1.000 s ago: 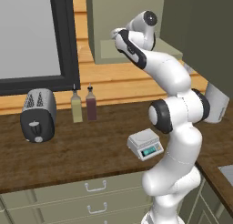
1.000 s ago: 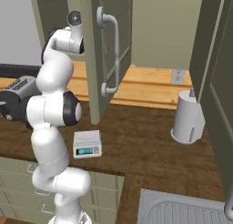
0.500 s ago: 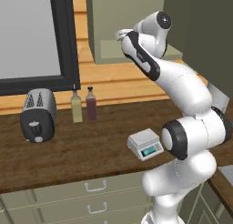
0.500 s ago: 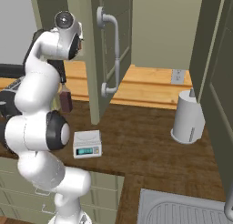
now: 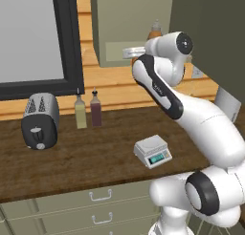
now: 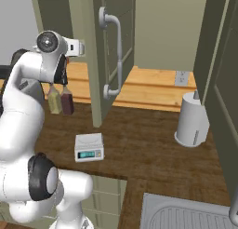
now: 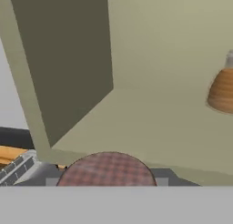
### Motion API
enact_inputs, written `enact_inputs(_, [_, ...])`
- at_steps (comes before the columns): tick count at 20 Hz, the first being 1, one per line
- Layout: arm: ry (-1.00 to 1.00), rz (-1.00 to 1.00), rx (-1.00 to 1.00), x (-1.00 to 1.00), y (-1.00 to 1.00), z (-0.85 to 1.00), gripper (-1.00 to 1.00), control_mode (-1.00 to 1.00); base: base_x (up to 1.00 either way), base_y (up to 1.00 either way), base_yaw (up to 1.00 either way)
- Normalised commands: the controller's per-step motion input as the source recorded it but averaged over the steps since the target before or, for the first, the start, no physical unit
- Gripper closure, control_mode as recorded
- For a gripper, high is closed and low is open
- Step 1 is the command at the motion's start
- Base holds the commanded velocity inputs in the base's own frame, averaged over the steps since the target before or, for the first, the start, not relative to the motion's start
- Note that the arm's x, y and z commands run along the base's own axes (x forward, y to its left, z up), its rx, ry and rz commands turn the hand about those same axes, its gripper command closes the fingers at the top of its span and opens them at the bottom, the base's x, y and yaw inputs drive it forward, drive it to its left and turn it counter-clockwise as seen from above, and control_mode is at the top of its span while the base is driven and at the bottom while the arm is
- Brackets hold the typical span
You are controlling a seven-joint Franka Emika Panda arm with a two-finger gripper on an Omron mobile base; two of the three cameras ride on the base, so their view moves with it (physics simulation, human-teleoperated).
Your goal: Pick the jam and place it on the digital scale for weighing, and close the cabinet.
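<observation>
The jam shows its brownish-red checked lid at the bottom of the hand view, with my gripper shut on it. In the left base view the gripper hangs just in front of the lower shelf edge of the olive-green cabinet. The cabinet door stands open, its silver bar handle facing out. On the dark wooden counter below sits the digital scale, also seen in the right base view, with nothing on its top plate.
A tan ribbed bottle stands inside the cabinet. A toaster and two bottles line the counter's back left. A white canister stands at the right, a sink beyond the counter corner.
The hand has drawn back out of the cabinet and dropped a little, carrying the jam. The arm's elbow has swung over to the right.
</observation>
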Motion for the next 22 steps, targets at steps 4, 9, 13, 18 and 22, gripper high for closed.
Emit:
enact_inputs(4, [-0.01,0.05,0.0,-1.0,0.19,-0.44,1.0,-1.0,0.0,0.0,0.0])
enact_inputs(9, [0.01,0.2,-0.03,-0.79,0.29,-0.79,1.0,-1.0,0.0,0.0,0.0])
enact_inputs(13, [0.11,-0.12,-0.06,-0.26,0.23,-0.74,1.0,-1.0,0.0,0.0,0.0])
enact_inputs(18, [0.08,-0.14,0.0,0.02,-0.02,-0.49,1.0,-1.0,0.0,0.0,0.0])
enact_inputs(22, [-0.01,0.19,0.0,0.13,-0.14,-0.57,1.0,-1.0,0.0,0.0,0.0])
